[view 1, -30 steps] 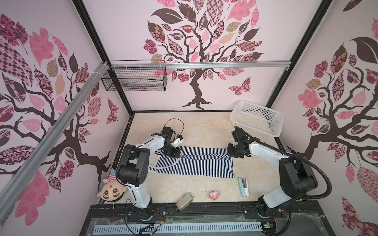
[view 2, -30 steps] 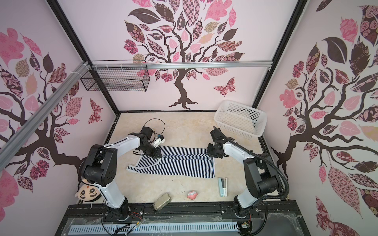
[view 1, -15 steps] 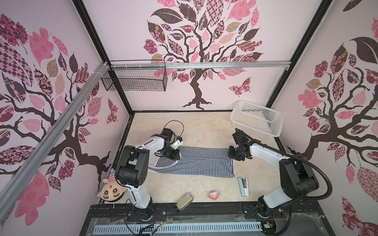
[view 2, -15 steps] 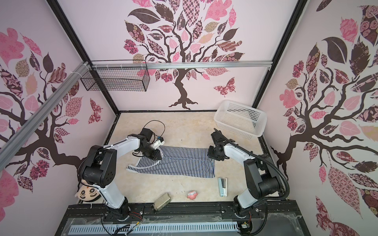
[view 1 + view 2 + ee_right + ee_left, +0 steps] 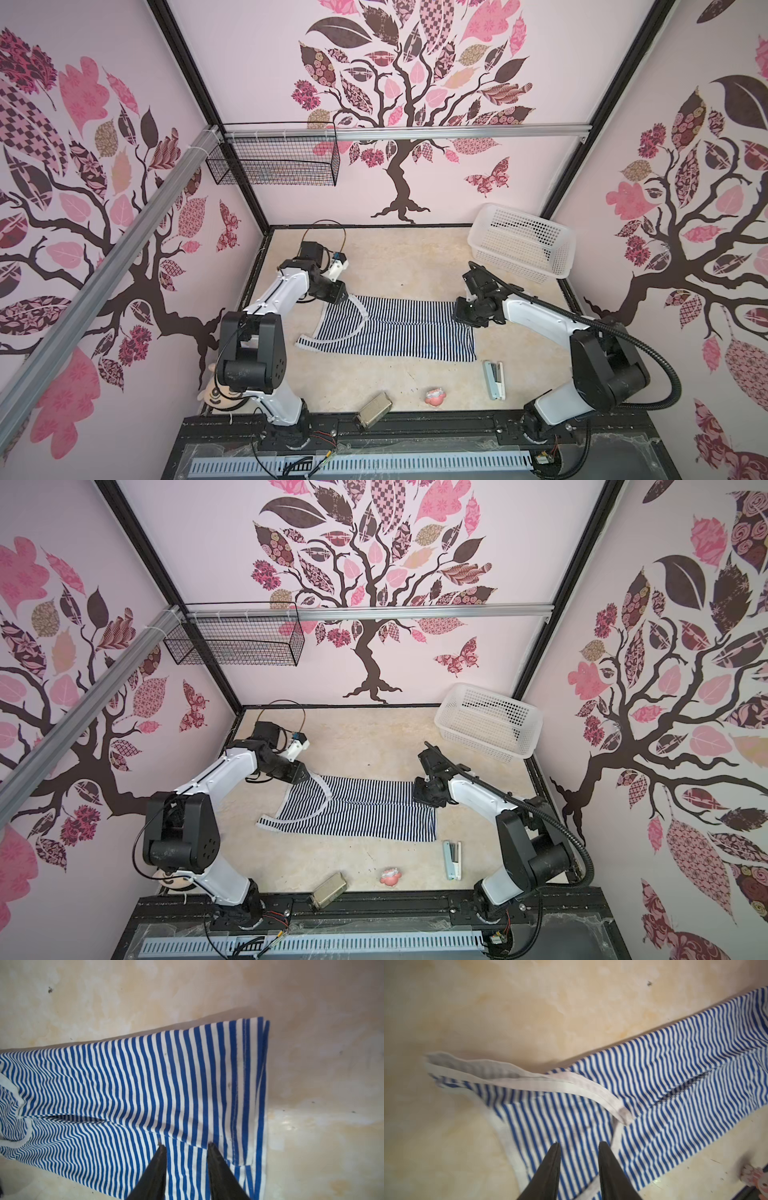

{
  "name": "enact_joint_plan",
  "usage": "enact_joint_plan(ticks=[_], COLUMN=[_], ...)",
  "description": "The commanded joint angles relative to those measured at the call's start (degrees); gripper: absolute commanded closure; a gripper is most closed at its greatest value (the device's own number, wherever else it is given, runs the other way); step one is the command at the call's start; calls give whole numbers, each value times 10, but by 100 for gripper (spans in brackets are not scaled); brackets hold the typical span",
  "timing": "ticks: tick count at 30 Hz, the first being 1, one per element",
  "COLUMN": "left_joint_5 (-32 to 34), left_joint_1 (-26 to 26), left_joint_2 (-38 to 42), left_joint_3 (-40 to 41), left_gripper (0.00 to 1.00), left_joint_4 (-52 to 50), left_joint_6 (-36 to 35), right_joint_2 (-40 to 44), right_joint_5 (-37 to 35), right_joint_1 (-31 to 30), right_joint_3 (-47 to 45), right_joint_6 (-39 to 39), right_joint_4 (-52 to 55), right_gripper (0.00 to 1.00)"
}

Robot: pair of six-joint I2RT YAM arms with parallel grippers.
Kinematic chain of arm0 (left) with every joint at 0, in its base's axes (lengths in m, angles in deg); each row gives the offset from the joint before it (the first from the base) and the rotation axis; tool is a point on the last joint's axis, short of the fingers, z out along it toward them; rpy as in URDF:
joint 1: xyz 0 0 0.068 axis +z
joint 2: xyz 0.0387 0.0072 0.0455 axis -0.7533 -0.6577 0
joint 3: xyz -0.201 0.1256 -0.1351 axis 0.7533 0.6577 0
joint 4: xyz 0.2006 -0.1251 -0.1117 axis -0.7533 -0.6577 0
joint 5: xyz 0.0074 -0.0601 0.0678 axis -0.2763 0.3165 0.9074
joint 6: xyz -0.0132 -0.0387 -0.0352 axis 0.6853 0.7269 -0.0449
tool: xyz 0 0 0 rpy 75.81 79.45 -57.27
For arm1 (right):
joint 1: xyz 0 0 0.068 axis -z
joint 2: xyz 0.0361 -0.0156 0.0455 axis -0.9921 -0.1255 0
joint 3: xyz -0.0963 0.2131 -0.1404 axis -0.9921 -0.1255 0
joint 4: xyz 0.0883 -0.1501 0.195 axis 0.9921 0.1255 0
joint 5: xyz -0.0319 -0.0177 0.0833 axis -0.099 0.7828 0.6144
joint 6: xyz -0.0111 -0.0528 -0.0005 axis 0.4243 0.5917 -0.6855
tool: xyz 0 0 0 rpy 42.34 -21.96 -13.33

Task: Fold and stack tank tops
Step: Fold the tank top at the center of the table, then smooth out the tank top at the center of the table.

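One striped tank top (image 5: 395, 332) (image 5: 357, 812) lies flat across the middle of the table, straps to the left and hem to the right. A folded-over flap's edge runs along its length. My left gripper (image 5: 338, 296) (image 5: 579, 1144) hovers over the far strap corner, open, with only striped cloth (image 5: 654, 1095) showing below the gap. My right gripper (image 5: 461, 316) (image 5: 186, 1145) hangs over the far hem corner (image 5: 249, 1084), also open and holding nothing. In both top views the wrists hide the fingertips.
A white perforated basket (image 5: 521, 241) stands at the back right. Near the front edge lie a stapler (image 5: 493, 379), a small pink toy (image 5: 435, 396) and a metal box (image 5: 373, 408). A plush doll (image 5: 214, 395) sits behind the left arm's base. A wire basket (image 5: 274, 164) hangs on the wall.
Both grippers' jaws have parted over the top's far corners and the cloth lies loose beneath them. The left arm has risen and moved sideways; the right has barely shifted.
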Motion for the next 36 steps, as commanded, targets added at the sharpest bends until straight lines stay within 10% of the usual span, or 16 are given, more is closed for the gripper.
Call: enact_joint_plan(ticks=[1, 21, 36], left_joint_5=[-5, 59, 63], left_joint_1=[41, 75, 75], left_joint_2=[-41, -215, -233], left_joint_3=[-47, -213, -226], left_gripper=[58, 42, 62], left_joint_4=[-6, 1, -3], left_joint_6=[1, 40, 23], right_joint_2=[-25, -81, -83], right_joint_5=[7, 17, 19], right_joint_1=[0, 0, 0], right_joint_3=[0, -17, -25], right_joint_6=[-12, -9, -12], right_joint_4=[-13, -42, -48], right_gripper=[64, 64, 65])
